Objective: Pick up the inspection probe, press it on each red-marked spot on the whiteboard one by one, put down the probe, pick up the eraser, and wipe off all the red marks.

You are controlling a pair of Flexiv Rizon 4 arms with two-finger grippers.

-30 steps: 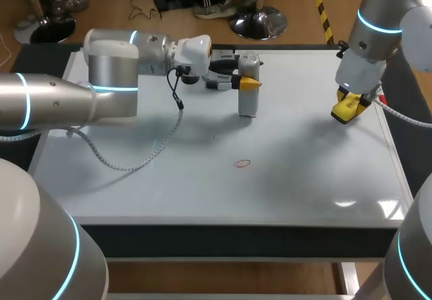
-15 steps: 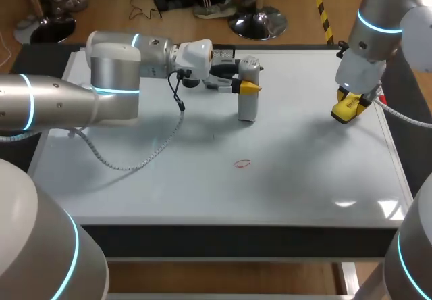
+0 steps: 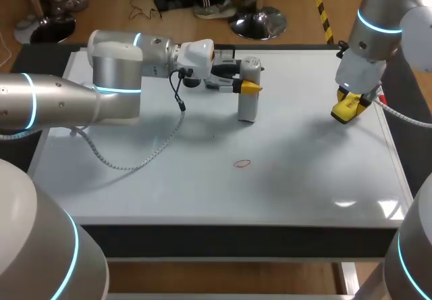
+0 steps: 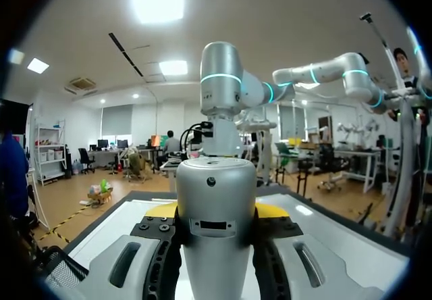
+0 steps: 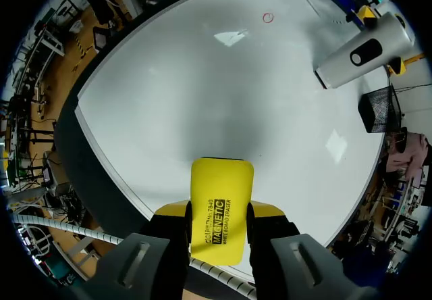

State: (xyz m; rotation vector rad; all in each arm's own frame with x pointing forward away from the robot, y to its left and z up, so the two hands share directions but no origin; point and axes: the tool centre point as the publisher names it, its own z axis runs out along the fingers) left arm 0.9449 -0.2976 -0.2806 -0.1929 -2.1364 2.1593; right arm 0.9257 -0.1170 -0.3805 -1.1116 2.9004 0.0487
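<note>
left gripper [image 3: 244, 84] is clenched on the upright probe [image 3: 248, 101] at the whiteboard's [image 3: 304, 178] far side; release it gently (it could topple). right gripper [image 5: 217, 209] grasps the eraser [image 5: 220, 198], well apart from the red mark [image 3: 241, 163].

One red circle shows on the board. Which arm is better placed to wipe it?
Right, likely: the right gripper is shut on the yellow eraser; the left gripper is shut on the upright probe.

one probe [image 3: 248, 92], one eraser [image 3: 347, 107], one red mark [image 3: 241, 164], one whiteboard [image 3: 202, 192]
</note>
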